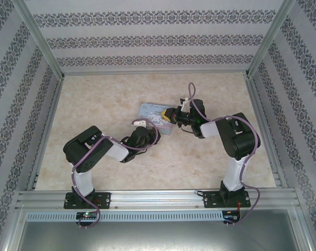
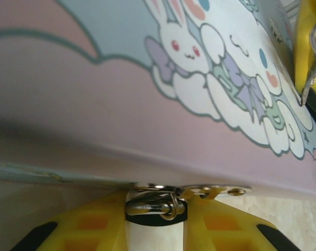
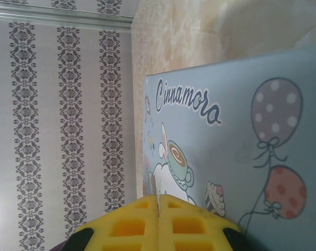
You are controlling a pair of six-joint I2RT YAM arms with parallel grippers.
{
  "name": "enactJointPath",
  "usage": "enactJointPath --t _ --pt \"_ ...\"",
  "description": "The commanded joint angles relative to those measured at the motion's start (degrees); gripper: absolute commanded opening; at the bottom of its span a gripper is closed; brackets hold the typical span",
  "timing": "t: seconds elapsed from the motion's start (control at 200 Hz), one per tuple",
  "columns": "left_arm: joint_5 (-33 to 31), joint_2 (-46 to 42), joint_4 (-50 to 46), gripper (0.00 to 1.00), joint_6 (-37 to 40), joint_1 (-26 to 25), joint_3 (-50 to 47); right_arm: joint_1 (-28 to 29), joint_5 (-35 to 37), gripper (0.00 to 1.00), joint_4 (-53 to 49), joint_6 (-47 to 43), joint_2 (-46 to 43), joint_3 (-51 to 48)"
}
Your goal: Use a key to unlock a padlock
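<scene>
Yellow fingers (image 2: 79, 230) of the left gripper (image 2: 154, 222) sit at 6 o'clock in the left wrist view. They are closed to a narrow gap on the padlock (image 2: 149, 205), whose metal loop lies sideways just under the hasp (image 2: 215, 190) on the edge of the tin box (image 2: 95, 104).

Right wrist view: the right gripper (image 3: 158, 203) is at 6 o'clock, pressed together on the key (image 3: 156, 188), a thin sliver seen edge-on. The box lid is at 3 o'clock.

Top view: on the table (image 1: 121, 94), the left gripper (image 1: 143, 125) is at the box's (image 1: 153, 111) 7 o'clock and the right gripper (image 1: 171, 116) is at its 3 o'clock. Padlock and key are too small to make out.
</scene>
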Motion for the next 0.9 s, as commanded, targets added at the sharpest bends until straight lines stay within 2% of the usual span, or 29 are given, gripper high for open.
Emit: enactJointPath --t 0.0,0.19,0.46,0.635,0.894 --pt "-0.3 3.3 -6.2 0.21 -1.1 -1.1 0.1 0.8 -1.1 0.0 0.3 0.2 1.2 -0.1" --pt "0.5 2.2 -8.2 0.0 -1.4 -1.1 1.4 0.4 -1.8 0.0 0.0 0.3 0.0 0.9" --pt "6.2 -2.6 -17.0 0.0 -3.1 -0.7 5.4 -1.1 -3.4 0.0 -1.4 -0.2 -7.3 -1.1" --pt "10.5 -4.4 -22.7 0.0 -4.2 0.0 8.0 -1.2 -3.7 0.0 -2.4 -1.9 -15.2 -7.0" --pt "15.5 -5.2 -20.0 0.0 -8.5 2.2 6.3 -2.5 -5.5 0.0 -4.3 -5.9 -24.7 -17.9"
